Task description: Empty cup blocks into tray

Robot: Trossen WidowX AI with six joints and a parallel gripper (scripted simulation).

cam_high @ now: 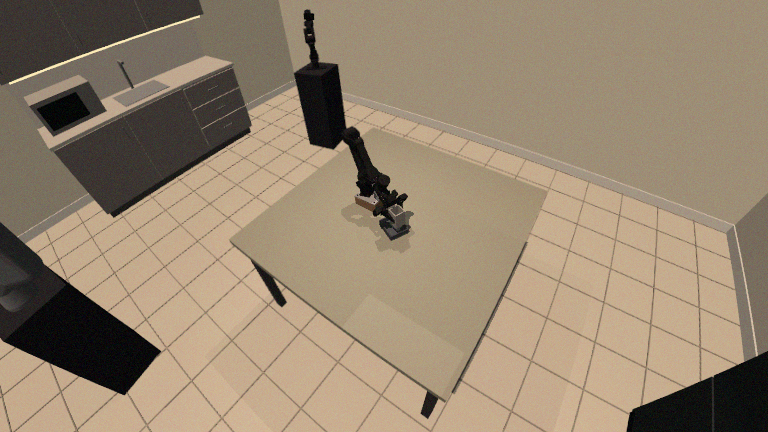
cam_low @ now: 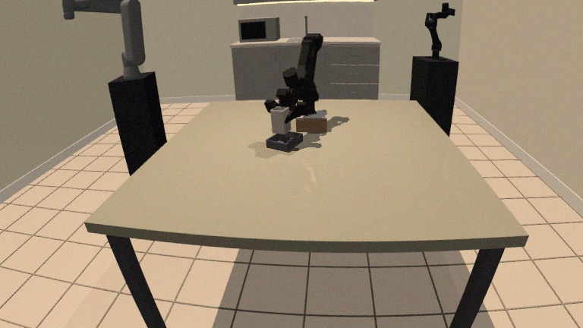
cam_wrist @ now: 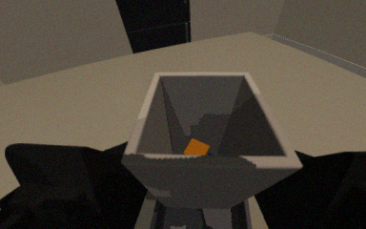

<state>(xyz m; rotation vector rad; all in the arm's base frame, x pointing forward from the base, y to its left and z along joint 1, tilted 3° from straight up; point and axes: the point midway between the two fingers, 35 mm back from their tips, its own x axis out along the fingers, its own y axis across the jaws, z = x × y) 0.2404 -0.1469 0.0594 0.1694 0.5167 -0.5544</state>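
Inside, the wrist view alone shows 1 orange block (cam_wrist: 196, 147); the part-open pincer (cam_high: 393, 205) (cam_low: 279, 114) (cam_wrist: 197, 134) grips the cup (cam_high: 397, 216) (cam_low: 280, 121) (cam_wrist: 205, 183).

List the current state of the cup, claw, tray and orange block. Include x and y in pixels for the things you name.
Cup (cam_high: 398, 218) (cam_low: 280, 121) (cam_wrist: 191, 178): upright, mouth up, held above the tray, not tipped.
Claw (cam_high: 394, 207) (cam_low: 279, 114) (cam_wrist: 197, 134): shut on the cup.
Tray (cam_high: 394, 233) (cam_low: 278, 146) (cam_wrist: 154, 217): on the table, below the cup; full contents cannot be told.
Orange block (cam_wrist: 196, 147): inside the cup.
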